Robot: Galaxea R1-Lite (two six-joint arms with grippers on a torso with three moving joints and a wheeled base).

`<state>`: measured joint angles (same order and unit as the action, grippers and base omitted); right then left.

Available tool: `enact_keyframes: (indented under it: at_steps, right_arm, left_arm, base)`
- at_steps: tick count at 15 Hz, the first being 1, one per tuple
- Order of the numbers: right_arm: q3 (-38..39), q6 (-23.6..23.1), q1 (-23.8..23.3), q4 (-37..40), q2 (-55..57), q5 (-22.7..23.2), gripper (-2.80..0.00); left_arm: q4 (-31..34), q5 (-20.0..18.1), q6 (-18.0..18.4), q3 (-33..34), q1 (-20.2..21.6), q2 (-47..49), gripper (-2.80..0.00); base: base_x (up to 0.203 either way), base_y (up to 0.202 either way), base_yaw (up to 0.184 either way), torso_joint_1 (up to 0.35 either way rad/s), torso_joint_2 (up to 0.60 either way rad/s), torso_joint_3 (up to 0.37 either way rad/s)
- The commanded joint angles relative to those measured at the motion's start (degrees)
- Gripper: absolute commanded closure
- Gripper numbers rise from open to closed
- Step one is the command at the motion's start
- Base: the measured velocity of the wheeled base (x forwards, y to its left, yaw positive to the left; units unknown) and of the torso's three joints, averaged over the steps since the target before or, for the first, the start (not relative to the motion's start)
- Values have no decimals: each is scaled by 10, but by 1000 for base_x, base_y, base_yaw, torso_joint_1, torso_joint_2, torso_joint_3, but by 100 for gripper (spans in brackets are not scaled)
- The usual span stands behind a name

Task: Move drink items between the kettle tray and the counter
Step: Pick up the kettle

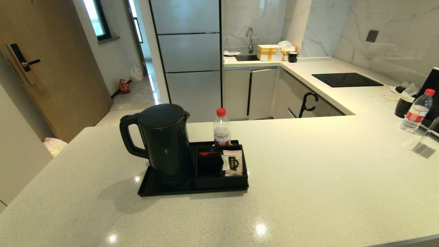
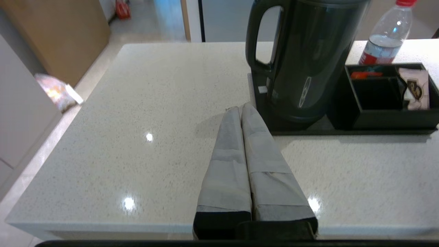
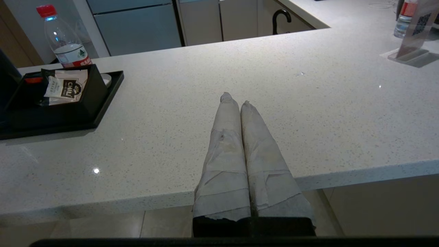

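Note:
The matte-black kettle (image 1: 164,142) stands upright on the left part of the black kettle tray (image 1: 161,189), its loop handle turned left. The pale-pink sachet (image 1: 232,162) leans in the right compartment of the tray's boxed section (image 1: 221,180). The tray rests on the speckled counter (image 1: 308,178). Neither arm shows in the head view. My left gripper (image 2: 241,108) is shut and empty, high over the counter just short of the tray's near left corner and the kettle (image 2: 305,58). My right gripper (image 3: 235,100) is shut and empty over the counter's front edge, right of the tray (image 3: 103,103) and sachet (image 3: 65,90).
A clear red-capped bottle (image 1: 222,127) stands at the tray's back edge. Another bottle (image 1: 416,111), a black mug (image 1: 403,106) and a clear stand (image 1: 423,144) sit at the far right. An induction hob (image 1: 346,79) and sink (image 1: 247,57) lie behind.

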<state>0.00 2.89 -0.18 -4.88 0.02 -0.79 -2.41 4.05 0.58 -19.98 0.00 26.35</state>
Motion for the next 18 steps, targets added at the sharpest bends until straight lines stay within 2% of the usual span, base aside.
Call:
enact_keyframes:
  at_steps: [1,5,7,9,11,12,13,14,18]
  right_arm:
    - [18,0,0,0,0,0,0]
    - [18,0,0,0,0,0,0]
    - [18,0,0,0,0,0,0]
    - [18,0,0,0,0,1,0]
    - [18,0,0,0,0,0,0]
    - [18,0,0,0,0,0,0]
    - [18,0,0,0,0,0,0]
    - [18,0,0,0,0,0,0]
    - [18,0,0,0,0,0,0]
  left_arm:
    - [1,3,-5,-66,0,204,0]
    - [1,19,-20,-190,-2,528,0]
    - [-6,27,-27,-259,-4,647,0]
    - [-47,31,-30,-313,-5,715,0]
    - [-172,35,-20,-326,-12,761,0]
    - [-191,42,-13,-331,-18,770,0]
    - [-189,56,-10,-336,-28,775,-71]
    - [-187,56,-9,-338,-30,775,-280]
    - [-171,56,-13,-330,-35,765,-280]
  base:
    - [0,0,0,0,0,0]
    - [0,0,0,0,0,0]
    - [0,0,0,0,0,0]
    - [0,0,0,0,0,0]
    - [0,0,0,0,0,0]
    - [0,0,0,0,0,0]
    - [0,0,0,0,0,0]
    - [0,0,0,0,0,0]
    - [0,0,0,0,0,0]
